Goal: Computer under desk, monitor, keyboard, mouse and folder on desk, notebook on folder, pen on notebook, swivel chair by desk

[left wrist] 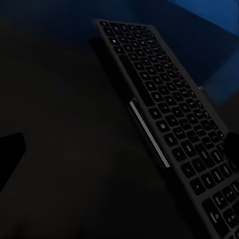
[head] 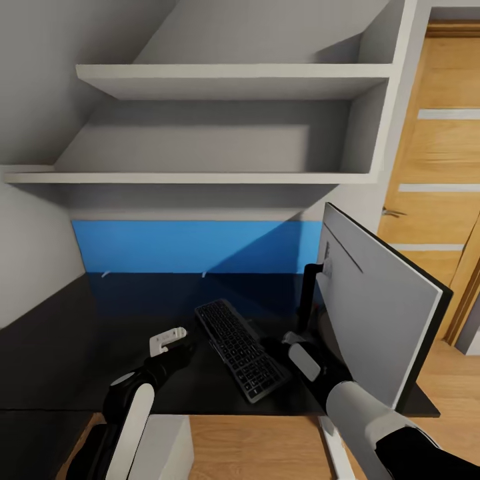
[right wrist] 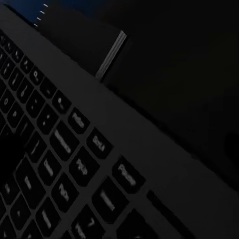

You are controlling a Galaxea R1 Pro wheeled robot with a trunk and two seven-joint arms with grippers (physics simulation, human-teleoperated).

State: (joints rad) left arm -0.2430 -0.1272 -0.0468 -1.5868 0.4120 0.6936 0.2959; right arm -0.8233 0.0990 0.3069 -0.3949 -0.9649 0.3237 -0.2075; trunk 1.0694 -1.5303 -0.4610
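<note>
Left gripper (head: 175, 337) open beside the keyboard (head: 241, 348); right gripper's (head: 288, 341) opening unclear. Black desk (head: 80, 333), monitor (head: 380, 300) turned away.

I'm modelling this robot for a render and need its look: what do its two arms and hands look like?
Both arms have glossy white shell segments joined by black sections. The left arm carries a white panel along the forearm and a grey oval patch near the wrist; the left hand has black fingers. The right arm is white then black toward the elbow, with a grey oval patch by the black right hand.
</note>
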